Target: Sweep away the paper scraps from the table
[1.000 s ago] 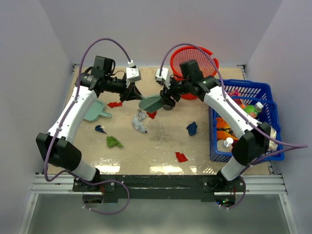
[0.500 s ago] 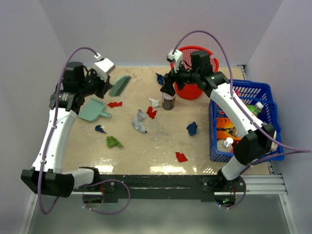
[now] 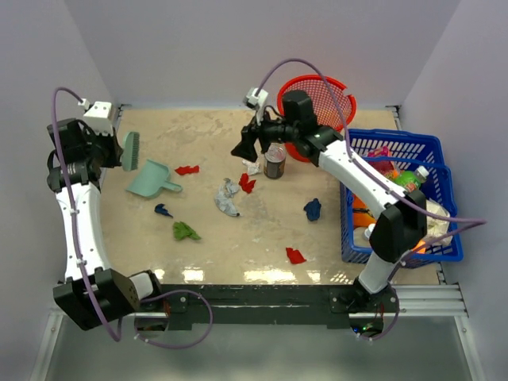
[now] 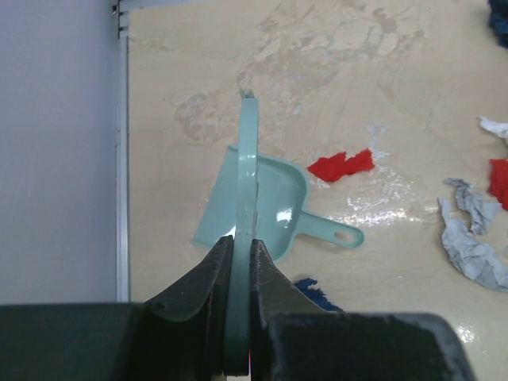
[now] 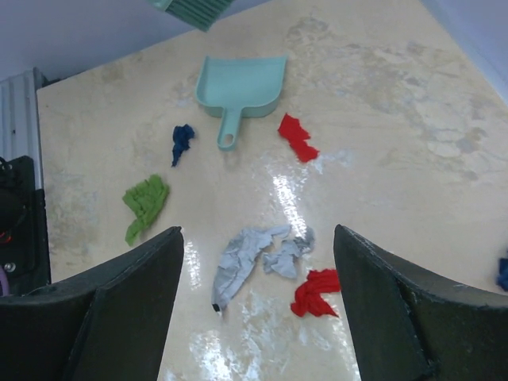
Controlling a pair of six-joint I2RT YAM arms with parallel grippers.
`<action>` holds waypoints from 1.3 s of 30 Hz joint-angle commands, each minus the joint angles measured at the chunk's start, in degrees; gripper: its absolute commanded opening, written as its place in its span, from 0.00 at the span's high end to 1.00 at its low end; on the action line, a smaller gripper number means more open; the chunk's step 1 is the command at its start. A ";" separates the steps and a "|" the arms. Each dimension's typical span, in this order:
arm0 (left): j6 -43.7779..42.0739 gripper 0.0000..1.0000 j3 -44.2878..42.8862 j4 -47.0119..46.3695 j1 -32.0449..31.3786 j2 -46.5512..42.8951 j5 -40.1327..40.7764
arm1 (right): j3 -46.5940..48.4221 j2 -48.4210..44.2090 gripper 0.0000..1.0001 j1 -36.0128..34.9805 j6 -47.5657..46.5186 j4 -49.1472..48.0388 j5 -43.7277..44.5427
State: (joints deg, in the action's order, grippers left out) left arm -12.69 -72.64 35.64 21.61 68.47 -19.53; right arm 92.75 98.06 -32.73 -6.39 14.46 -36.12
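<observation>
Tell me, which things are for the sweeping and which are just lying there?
For the job: paper scraps, brush, dustpan.
Just lying about: tin can, red basket, blue crate.

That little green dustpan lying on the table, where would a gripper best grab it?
By its slim handle, coming from straight above and pinching across it. The dustpan lies flat, and its scoop looks too wide and low to pinch, while the handle sticks out free toward the middle of the table.
</observation>
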 commanded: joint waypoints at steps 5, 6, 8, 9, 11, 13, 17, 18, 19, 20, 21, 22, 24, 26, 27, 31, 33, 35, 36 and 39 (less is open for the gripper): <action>5.29 1.00 2.23 -4.87 -0.51 -9.74 -7.54 | 9.12 14.69 0.17 -9.18 1.73 1.12 8.95; 6.00 1.00 2.59 -4.96 -0.60 -10.54 -8.15 | 8.94 15.49 0.16 -9.89 1.04 0.40 9.83; 7.06 1.00 4.78 -5.14 -0.77 -14.39 -8.42 | 9.29 18.72 0.11 -11.12 2.51 -3.44 12.20; 7.24 1.00 5.22 -4.44 -1.65 -15.46 -7.46 | 10.68 20.66 0.09 -11.21 4.44 -4.25 12.21; 5.40 1.00 5.32 -1.55 -2.44 -16.87 -7.10 | 20.99 26.27 0.02 -12.61 5.34 0.00 12.38; 4.08 1.00 5.32 0.13 -2.71 -17.92 -4.92 | 27.63 32.96 0.02 -14.19 2.80 3.02 15.01; 3.29 1.00 5.15 0.74 -3.59 -19.07 -1.48 | 36.34 39.48 0.01 -16.31 3.40 1.46 16.25; 3.20 1.00 4.71 1.27 -3.59 -18.81 -1.48 | 37.32 40.97 0.02 -16.57 3.84 1.19 18.08; 3.28 1.00 3.92 1.80 -3.41 -18.20 -1.22 | 38.20 42.90 0.02 -16.58 4.54 0.93 19.75; 3.54 1.00 3.65 1.80 -3.24 -18.11 -0.78 | 38.56 43.61 0.02 -17.10 5.94 0.05 21.25; 3.72 1.00 3.39 1.54 -2.71 -18.11 -0.69 | 38.38 43.88 0.03 -17.36 5.95 -0.39 22.22; 3.64 1.00 3.12 1.37 -2.71 -18.19 -0.69 | 38.21 44.67 0.04 -17.54 5.95 -0.74 21.80; 3.29 1.00 3.21 1.10 -2.62 -18.11 -1.03 | 38.38 45.72 0.05 -18.07 5.95 -0.83 20.57; 3.28 1.00 4.00 0.93 -2.27 -17.41 -1.04 | 38.56 46.95 0.08 -18.59 8.32 -1.10 21.35; 3.37 1.00 4.35 0.40 -2.01 -17.23 -1.04 | 38.73 47.31 0.09 -18.95 8.50 -1.27 22.40; 4.16 1.00 4.00 0.39 -0.69 -16.79 -2.00 | 39.70 48.36 0.12 -20.18 8.59 -2.15 25.65; 3.81 1.00 4.00 0.83 -0.69 -16.88 -1.31 | 40.49 49.33 0.13 -20.70 8.68 -2.33 26.80; 3.72 1.00 4.44 0.84 -0.69 -16.88 -1.39 | 40.67 49.77 0.15 -20.97 8.59 -2.50 27.41; 3.90 1.00 4.53 1.01 -0.69 -16.88 -1.65 | 40.58 50.12 0.16 -21.06 8.59 -2.51 27.33; 3.90 1.00 4.70 1.19 -0.69 -16.96 -2.62 | 40.76 50.91 0.18 -21.15 8.59 -3.03 25.85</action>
State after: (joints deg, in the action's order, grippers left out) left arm -8.75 -67.59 38.39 20.51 51.81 -20.93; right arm 130.47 148.73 -53.52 1.50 14.74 -10.68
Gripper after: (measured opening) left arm 0.144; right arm 0.836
